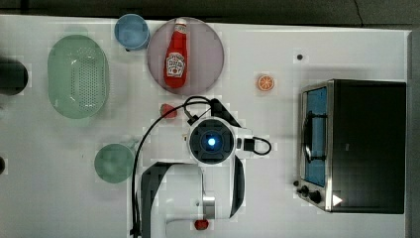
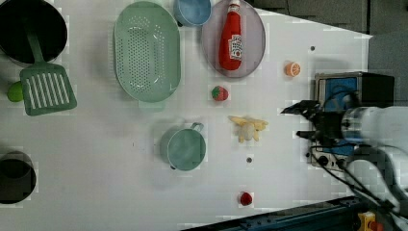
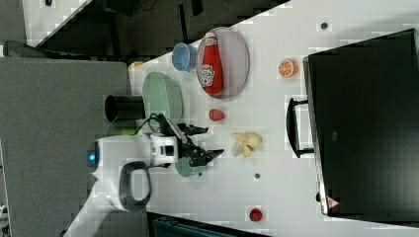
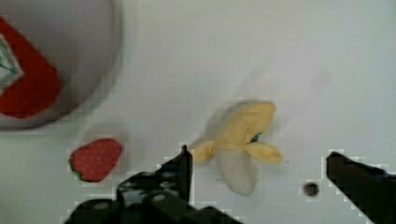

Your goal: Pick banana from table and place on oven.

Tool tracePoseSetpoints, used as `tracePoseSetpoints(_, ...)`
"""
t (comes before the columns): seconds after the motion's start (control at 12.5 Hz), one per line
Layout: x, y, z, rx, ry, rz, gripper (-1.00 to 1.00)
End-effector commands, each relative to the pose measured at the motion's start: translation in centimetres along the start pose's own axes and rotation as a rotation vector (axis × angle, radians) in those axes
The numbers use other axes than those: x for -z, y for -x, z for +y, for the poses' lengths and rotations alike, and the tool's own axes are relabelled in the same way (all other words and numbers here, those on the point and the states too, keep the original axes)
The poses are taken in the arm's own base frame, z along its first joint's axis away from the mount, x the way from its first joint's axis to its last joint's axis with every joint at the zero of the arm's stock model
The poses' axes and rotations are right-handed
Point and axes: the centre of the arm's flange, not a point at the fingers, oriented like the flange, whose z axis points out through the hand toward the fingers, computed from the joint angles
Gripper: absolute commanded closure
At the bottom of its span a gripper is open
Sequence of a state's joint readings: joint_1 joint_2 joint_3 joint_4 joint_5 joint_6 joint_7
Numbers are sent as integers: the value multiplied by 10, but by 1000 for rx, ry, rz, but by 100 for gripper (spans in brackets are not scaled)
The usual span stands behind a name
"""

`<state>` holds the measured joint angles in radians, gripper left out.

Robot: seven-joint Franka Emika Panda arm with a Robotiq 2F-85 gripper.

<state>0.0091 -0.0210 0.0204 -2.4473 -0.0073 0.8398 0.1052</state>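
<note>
Banana [image 4: 240, 144] lies flat on the table [image 2: 96, 192], half-peeled, skin flaps splayed out w/ pale flesh poking from the middle. In the left view it sits between the green mug [image 2: 185, 147] and the oven [image 2: 353, 89], just below the strawberry [image 2: 220, 93]; a small dark hole in the tabletop is close by. Nothing touches it. Oven stands at the top view's right edge, black top bare, door shut.

Gripper [image 4: 257, 172] hangs above the table w/ jaws spread wide, nothing between them. Wrist view shows the two black fingertips [image 4: 180, 170] either side of the fruit's lower end, so it's roughly lined up overhead but not down on it yet. Right view has the gripper near the banana, still clear of it.

Step in hand, by the look of it: approach for the pick. Task is early – fruit not grasped, oven top untouched.

Next move prob calls for a straight drop until the pads bracket the body of the banana, not the loose peel flaps, then a squeeze. Flaps are floppy & could slip or tear free if caught alone, so centring on the thick part matters. Strawberry is near enough to watch on the way down. After that: lift well clear, carry across to the oven, set down on the black top away from the edge.
</note>
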Motion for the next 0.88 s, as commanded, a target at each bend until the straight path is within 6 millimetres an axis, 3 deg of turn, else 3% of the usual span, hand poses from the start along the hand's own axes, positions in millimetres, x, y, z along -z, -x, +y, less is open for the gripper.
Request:
tracePoseSetpoints(0.08,-59,3,-1,0,43,-26,-100)
tracePoseSetpoints(0.4,-117,19,-9,32,56,-51,-100)
tracePoseSetpoints(0.64,-144,28,-12,47,55,-61,-92)
tracePoseSetpoints(0.88,-148,29,-13,51,38,-52,-18)
